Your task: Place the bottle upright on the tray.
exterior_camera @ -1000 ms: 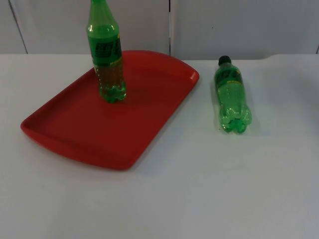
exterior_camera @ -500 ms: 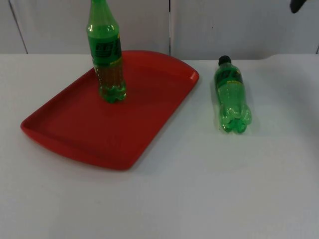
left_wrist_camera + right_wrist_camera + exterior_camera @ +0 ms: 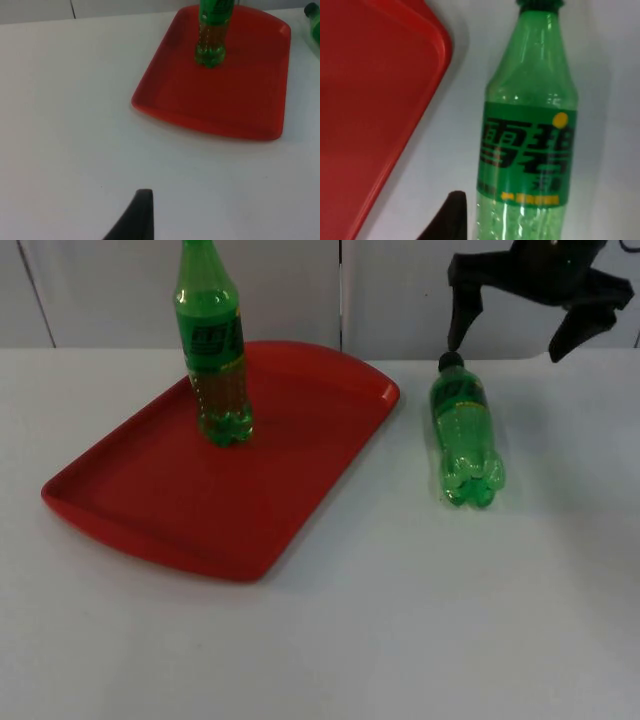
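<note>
Right hand [image 3: 520, 325] wide open, holding nothing, hovering above the cap end of the green plastic bottle with black cap [image 3: 464, 432], which lies flat on the white worktop [image 3: 420, 620], cap at 12 o'clock, at 3 o'clock from the red plastic tray [image 3: 150, 510].

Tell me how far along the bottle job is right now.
One bottle already stands upright on the red tray. In hand: the right end effector, fingers spread open, is above the cap end of the second bottle, which lies on its side on the table beside the tray. Left: grasping it and standing it on the tray. The left arm waits.
</note>
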Available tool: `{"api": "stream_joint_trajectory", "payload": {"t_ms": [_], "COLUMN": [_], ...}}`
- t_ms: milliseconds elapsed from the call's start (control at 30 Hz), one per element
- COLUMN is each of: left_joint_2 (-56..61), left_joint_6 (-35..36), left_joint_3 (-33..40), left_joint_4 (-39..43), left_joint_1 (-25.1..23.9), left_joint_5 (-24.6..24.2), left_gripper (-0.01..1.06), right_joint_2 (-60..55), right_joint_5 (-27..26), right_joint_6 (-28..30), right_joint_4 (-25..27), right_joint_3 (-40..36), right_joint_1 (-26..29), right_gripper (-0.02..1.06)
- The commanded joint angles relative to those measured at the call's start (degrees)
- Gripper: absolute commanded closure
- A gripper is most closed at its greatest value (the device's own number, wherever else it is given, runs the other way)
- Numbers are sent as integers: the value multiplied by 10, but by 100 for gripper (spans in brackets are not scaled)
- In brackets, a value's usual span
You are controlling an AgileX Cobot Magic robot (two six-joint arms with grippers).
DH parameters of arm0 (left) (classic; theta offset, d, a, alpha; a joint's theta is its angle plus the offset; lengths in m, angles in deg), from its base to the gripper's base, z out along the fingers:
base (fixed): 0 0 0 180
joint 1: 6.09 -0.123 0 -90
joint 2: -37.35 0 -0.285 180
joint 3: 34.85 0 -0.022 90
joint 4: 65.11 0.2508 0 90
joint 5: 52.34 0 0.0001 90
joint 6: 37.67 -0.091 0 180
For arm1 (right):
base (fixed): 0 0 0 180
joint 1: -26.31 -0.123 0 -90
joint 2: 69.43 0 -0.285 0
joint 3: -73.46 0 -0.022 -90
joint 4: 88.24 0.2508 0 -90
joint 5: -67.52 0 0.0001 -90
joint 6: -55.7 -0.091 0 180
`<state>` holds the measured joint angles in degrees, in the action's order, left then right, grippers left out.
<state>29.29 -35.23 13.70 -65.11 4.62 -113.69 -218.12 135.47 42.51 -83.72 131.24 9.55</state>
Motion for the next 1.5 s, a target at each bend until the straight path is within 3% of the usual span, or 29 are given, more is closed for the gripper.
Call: {"api": "stream_joint_trajectory", "payload": {"t_ms": [0, 333, 967, 1233, 1467], "left_joint_2": [3, 3, 3, 3, 3], "left_joint_6": [3, 3, 3, 3, 3], "left_joint_3": [2, 2, 2, 2, 2], "left_joint_4": [-3, -3, -3, -3, -3], "left_joint_1": [1, 1, 1, 1, 1], "left_joint_5": [-1, -1, -1, -1, -1], "left_gripper": [0, 0, 0, 0, 0], "right_joint_2": [-22, -120, -185, -188, -188], "right_joint_5": [18, 20, -51, -49, -30], "right_joint_6": [-8, -8, -10, -22, -39], "right_joint_4": [2, 25, 38, 80, 73], "right_joint_3": [32, 152, 155, 152, 152], "right_joint_1": [-4, -4, -6, -6, -6], "right_gripper": [0, 0, 3, 5, 10]}}
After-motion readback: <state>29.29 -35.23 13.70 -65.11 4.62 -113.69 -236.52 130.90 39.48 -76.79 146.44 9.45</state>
